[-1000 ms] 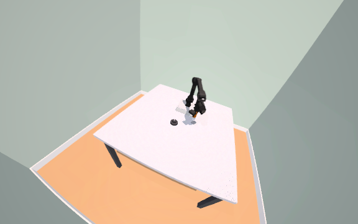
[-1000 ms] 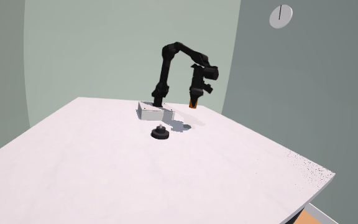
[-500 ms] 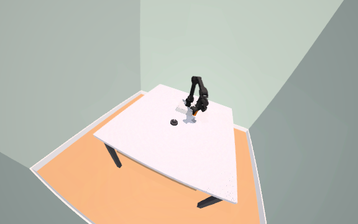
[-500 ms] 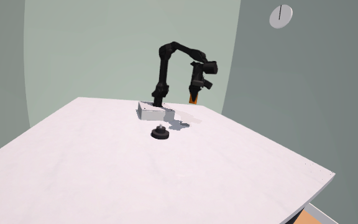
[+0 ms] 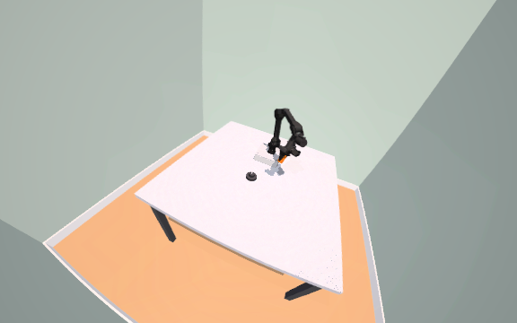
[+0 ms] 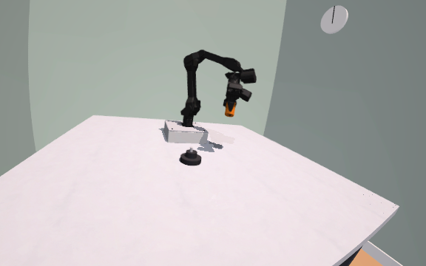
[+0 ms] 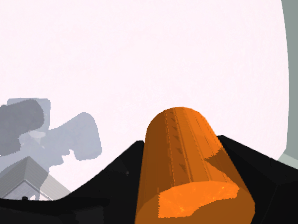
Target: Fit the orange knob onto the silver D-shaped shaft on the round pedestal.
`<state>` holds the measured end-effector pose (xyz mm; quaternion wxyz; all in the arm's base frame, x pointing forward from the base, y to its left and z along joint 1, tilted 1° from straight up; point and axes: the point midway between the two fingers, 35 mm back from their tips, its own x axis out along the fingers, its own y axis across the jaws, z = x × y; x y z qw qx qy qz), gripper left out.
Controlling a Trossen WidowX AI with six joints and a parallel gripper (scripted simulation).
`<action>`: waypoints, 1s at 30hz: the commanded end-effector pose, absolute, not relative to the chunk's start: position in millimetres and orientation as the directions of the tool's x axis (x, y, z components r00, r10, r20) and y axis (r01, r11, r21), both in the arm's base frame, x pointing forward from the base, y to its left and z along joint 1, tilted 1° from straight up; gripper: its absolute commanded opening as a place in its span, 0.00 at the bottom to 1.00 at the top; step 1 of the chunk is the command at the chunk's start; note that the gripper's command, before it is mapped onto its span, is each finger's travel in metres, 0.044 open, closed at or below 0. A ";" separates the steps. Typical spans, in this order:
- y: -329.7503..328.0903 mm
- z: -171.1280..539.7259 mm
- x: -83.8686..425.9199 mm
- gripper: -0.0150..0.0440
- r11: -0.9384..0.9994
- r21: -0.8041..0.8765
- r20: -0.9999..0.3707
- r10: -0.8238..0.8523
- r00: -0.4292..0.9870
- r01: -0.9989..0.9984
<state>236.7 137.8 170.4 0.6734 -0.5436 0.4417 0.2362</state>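
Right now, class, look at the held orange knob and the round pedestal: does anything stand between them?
Nothing visible stands between the orange knob, raised in the gripper, and the round pedestal. The arm's shadow lies on the table nearby.

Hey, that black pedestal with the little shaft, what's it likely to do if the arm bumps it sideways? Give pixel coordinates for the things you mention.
The round pedestal (image 5: 251, 177) (image 6: 191, 159) would probably slide rather than tip, since its base is wide and low. It looks rigid, so it likely won't flex. Resting flat on its disc, it seems unlikely to roll.
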 end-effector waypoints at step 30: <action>129.2 209.0 231.1 0.25 0.192 -0.868 -0.495 -0.284 0.821 -0.457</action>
